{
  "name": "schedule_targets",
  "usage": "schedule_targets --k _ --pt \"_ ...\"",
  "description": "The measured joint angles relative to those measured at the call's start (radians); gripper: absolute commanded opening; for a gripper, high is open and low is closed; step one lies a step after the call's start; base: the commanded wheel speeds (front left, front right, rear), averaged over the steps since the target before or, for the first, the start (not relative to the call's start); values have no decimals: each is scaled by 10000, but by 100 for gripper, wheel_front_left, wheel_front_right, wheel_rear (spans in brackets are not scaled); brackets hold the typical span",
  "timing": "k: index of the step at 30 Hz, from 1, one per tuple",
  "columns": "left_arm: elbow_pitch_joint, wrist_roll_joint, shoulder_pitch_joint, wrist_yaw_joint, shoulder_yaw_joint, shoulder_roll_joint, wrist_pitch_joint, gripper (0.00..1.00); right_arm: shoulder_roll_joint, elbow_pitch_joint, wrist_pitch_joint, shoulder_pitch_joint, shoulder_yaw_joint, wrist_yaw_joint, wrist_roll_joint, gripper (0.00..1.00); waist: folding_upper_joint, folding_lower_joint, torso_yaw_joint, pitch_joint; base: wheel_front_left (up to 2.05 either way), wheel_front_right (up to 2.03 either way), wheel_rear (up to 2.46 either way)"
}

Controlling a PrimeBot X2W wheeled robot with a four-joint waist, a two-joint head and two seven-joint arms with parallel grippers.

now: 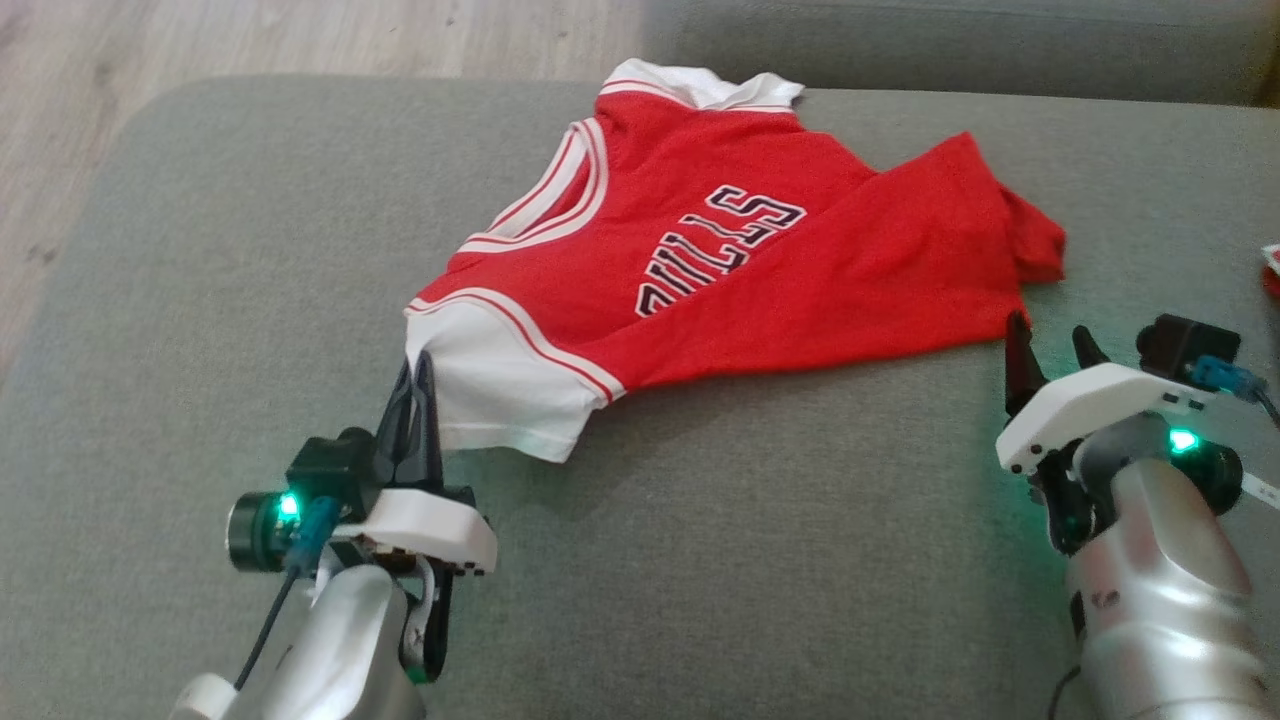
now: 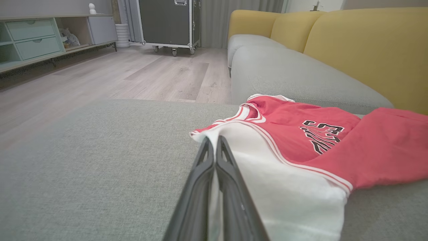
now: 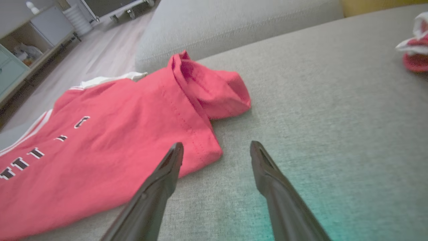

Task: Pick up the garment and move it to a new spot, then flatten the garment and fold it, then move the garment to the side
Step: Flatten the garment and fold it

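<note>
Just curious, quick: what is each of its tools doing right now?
Left tool: shut on the jersey, at its white sleeve.
Right tool: open, holding nothing.

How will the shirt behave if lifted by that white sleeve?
Probably floppy: the shirt lies creased and folded over, so it should drape. Likely light, being thin cloth. With only the left end effector pinching it, the rest may drag on the couch.

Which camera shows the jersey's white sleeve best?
Left wrist view: the white sleeve lies close up, its edge pinched in the shut left gripper. Head view shows it smaller; right wrist view shows mostly red body.
</note>
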Motion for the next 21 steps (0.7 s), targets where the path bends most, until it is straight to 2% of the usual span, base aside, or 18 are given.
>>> schedule_targets --k 7,17,18,19,21 --pt "-332 -144 2 2 -506 -23 0 0 -12 1779 140 -978 -821 0 -1156 100 0 0 433 270 0 0 0" --pt "-479 -297 -1 12 -1016 -29 23 0 -268 3043 -10 -1905 -1710 0 -2153 100 0 0 691 510 0 0 0" --pt "-441 -418 -1 13 -1068 -33 81 0 -311 3233 -10 -2007 -1718 0 -2332 27 0 0 723 506 0 0 0" --pt "-410 -426 -1 19 -1068 -31 88 0 -320 3312 -15 -2034 -1712 0 -2416 0 0 0 732 487 0 0 0" --pt "-332 -472 -2 52 -1060 -31 88 0 -322 3503 -75 -2057 -1710 0 -2474 0 0 0 725 411 0 0 0"
